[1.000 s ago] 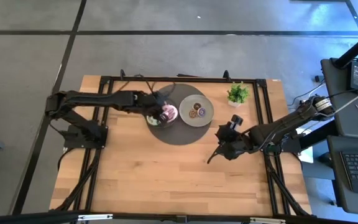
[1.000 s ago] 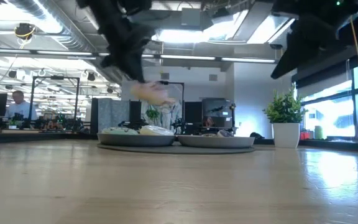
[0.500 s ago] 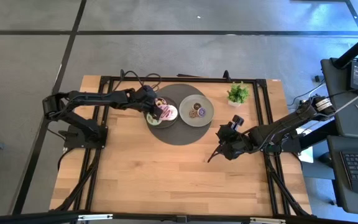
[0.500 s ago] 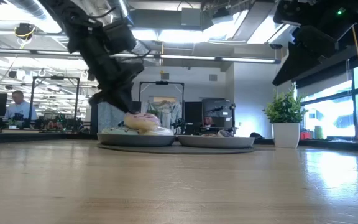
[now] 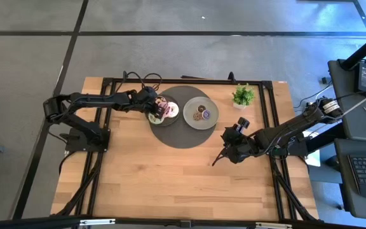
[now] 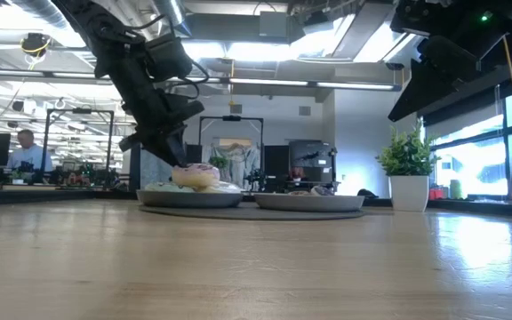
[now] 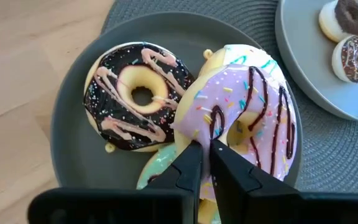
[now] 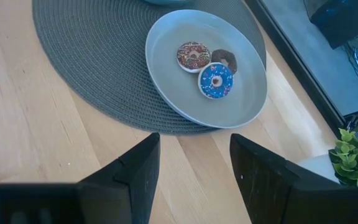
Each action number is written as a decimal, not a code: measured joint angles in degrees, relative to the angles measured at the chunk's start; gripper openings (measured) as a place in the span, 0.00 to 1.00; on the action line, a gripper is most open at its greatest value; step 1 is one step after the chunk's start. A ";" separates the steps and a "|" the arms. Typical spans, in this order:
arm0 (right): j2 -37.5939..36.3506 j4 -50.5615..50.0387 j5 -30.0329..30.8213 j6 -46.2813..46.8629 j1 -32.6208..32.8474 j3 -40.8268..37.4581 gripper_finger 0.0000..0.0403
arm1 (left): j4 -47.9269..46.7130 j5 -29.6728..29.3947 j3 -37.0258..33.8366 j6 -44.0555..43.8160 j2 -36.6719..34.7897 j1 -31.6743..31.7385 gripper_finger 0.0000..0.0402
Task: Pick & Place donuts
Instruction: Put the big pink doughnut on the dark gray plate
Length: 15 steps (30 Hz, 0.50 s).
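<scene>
My left gripper [image 7: 207,152] is over the left grey plate [image 7: 73,137] and is shut on the pink-iced donut [image 7: 253,118]. This donut leans on a green-iced donut [image 7: 157,171] and a cream-iced one [image 7: 244,56]. A dark chocolate-iced donut [image 7: 135,96] lies flat beside them. In the high view the pile [image 5: 165,110] sits at the mat's left. Three tiny donuts, two brown [image 8: 193,55] and one purple-blue [image 8: 215,81], lie on the right plate [image 8: 241,93]. My right gripper [image 8: 191,168] hangs open above bare wood, near and to the right of that plate. My left gripper pinches the pink-iced donut's rim [image 7: 199,134] between its two fingers, one finger [image 7: 188,165] on each side of the rim. It comes slanting down from the table's left. The donut is tilted and rests on the other donuts in the left plate.
Both plates stand on a round dark woven mat [image 5: 183,130] at the table's far middle. A small potted plant [image 5: 243,96] stands to the right of the right plate. Bare wooden tabletop [image 5: 164,178] stretches across the near half. Black frame rails run along the table's sides.
My left gripper has come down and a little toward the table's left and far edge, still shut on the pink donut. The donut, held in the air a second ago, now rests on the pile in the left plate.
</scene>
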 joint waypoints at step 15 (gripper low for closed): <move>0.00 0.00 -1.56 0.00 0.00 0.00 0.49 | 1.93 -0.32 0.00 -1.23 -0.49 0.86 0.07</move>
